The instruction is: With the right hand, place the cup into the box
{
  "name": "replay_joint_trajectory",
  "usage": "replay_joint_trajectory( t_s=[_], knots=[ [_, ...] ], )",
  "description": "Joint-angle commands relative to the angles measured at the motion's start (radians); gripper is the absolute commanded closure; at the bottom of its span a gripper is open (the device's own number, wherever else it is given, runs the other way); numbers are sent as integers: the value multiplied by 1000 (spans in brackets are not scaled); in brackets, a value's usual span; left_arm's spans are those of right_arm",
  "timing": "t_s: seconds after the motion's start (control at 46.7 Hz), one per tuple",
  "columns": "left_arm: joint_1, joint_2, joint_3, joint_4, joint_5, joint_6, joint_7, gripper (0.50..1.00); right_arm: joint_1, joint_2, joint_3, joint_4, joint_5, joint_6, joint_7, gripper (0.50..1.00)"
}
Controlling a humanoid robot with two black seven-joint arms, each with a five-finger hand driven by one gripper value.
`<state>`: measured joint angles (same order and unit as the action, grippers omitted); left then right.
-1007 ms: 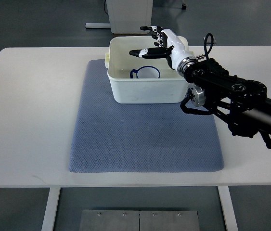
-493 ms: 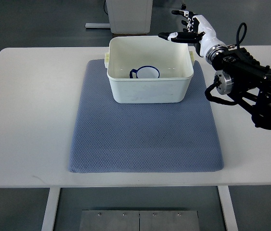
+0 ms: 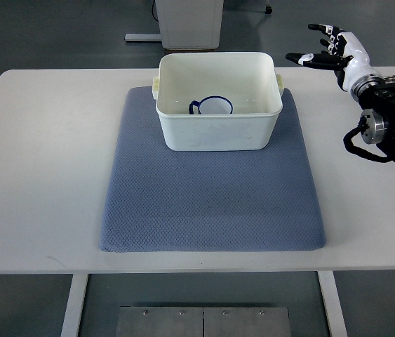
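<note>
Spreading wide and holding nothing, the fingers (image 3: 308, 59) of the right hand (image 3: 332, 50) have been drawn back from over the box (image 3: 218, 133) to the table's (image 3: 43, 140) back edge. One blue-rimmed cup (image 3: 212, 107) is left inside one white box on one blue mat (image 3: 211, 203), so the placing seems done.

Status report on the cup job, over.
Right hand open, empty, off to the box's right. Left arm out of view. Cup sits inside box on the mat. Nothing in the way.
</note>
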<state>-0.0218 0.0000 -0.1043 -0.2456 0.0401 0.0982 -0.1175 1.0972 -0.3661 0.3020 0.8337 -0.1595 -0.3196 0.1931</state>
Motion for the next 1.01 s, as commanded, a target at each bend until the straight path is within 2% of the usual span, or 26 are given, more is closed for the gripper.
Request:
replay_joint_trajectory(
  t_s=[0.0, 0.236, 0.471, 0.985],
  knots=[
    [0, 0, 0, 0, 0, 0, 1, 500, -30, -25, 57, -2, 1, 22, -1, 500],
    [0, 0, 0, 0, 0, 0, -1, 500, -155, -51, 291, -16, 1, 157, -9, 500],
    [0, 0, 0, 0, 1, 0, -1, 500, -260, -51, 417, -37, 3, 275, -9, 500],
    [0, 0, 0, 0, 0, 0, -1, 500, -404, -39, 529, -93, 84, 389, 5, 500]
  ],
)
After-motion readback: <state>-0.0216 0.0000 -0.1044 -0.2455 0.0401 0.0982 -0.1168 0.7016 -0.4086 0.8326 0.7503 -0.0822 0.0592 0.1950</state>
